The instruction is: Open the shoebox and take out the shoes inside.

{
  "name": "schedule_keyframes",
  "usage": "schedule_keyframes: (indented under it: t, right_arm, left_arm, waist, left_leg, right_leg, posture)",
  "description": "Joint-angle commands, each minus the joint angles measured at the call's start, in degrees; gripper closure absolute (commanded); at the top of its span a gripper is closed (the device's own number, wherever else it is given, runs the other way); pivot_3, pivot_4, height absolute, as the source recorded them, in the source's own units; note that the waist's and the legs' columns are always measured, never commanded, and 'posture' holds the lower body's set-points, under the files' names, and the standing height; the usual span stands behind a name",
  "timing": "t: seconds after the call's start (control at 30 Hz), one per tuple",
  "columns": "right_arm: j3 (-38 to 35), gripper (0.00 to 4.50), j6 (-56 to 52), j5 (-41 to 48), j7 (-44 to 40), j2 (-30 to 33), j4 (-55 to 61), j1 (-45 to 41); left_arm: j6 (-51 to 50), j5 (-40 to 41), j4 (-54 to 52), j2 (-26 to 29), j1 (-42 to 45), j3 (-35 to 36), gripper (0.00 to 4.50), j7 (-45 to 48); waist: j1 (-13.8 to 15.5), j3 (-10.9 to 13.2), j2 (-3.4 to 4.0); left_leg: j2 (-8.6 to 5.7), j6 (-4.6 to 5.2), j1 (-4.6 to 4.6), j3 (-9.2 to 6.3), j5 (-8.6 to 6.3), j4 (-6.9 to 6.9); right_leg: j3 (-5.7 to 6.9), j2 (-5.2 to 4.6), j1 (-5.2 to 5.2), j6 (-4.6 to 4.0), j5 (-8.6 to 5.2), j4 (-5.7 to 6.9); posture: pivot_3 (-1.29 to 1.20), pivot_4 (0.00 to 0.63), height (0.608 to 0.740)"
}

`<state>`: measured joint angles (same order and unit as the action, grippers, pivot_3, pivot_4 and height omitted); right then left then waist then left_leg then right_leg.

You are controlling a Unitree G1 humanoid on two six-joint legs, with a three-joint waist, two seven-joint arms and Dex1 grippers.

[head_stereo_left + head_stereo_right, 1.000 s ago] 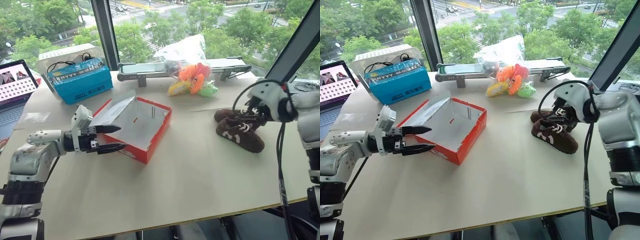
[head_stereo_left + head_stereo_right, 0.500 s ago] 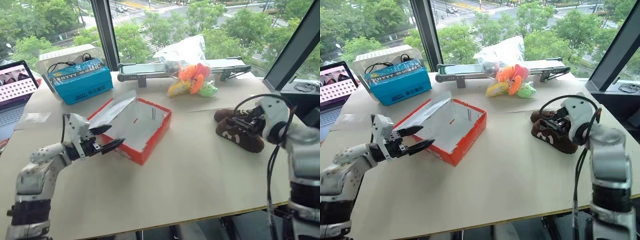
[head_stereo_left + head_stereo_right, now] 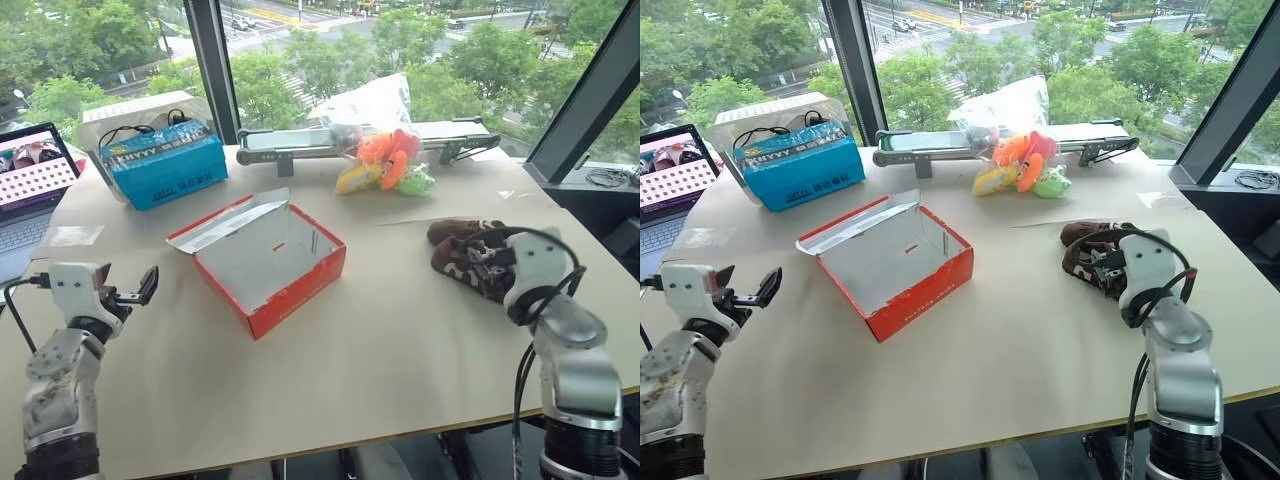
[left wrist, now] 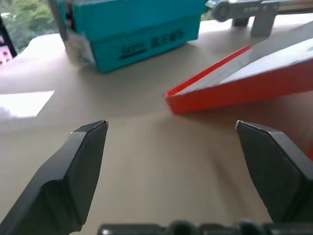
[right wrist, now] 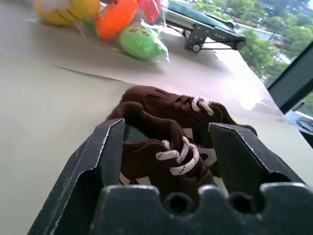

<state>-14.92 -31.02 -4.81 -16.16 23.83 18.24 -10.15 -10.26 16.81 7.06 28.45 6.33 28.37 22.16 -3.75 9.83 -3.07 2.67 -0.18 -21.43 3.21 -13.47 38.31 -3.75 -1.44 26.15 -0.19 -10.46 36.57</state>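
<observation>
On the table (image 3: 400,350) your shoebox (image 3: 262,260) sits open and empty; the shoes (image 3: 470,256) lie outside, right gripper (image 5: 168,147) spread near them, left gripper (image 4: 171,161) spread, empty. You're basically done.

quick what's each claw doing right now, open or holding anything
Left claw: open, empty, above the table short of the shoebox.
Right claw: open, holding nothing, fingers short of the shoes.
</observation>
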Motion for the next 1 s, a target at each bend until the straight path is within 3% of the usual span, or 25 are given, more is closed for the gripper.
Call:
schedule_keyframes:
  t: [0.03,0.37,1.0]
  right_arm:
    - [1.7,1.15,8.5,-1.8,3.8,-1.3,-2.3,1.7]
    - [3.2,1.15,19.4,-0.4,6.0,-4.1,-9.7,4.3]
    - [3.8,1.15,20.1,-0.2,6.7,-3.9,-11.2,5.4]
  left_arm:
    - [7.3,-2.1,5.4,-0.9,2.7,2.5,0.00,-6.1]
    - [12.6,-2.9,10.5,-2.9,5.7,-0.4,0.00,-8.8]
    - [13.6,-0.7,10.2,-3.9,5.2,-3.2,0.00,-4.9]
  waist:
    - [0.0,0.0,0.00]
    - [0.0,0.0,-0.06]
    - [0.0,-0.1,-0.09]
  left_leg:
    - [0.01,0.00,-0.03,0.01,0.00,-0.01]
    - [0.04,0.00,-0.34,0.06,-0.01,-0.14]
    - [0.05,0.00,-0.33,0.06,-0.01,-0.15]
  right_leg:
    - [0.00,0.00,0.01,0.00,0.00,-0.05]
    - [0.00,-0.05,0.02,0.25,0.17,-0.58]
    - [0.00,-0.04,0.02,0.26,0.18,-0.56]
  posture:
    - [0.00,0.150,0.740]
    - [0.00,0.150,0.740]
    - [0.00,0.150,0.740]
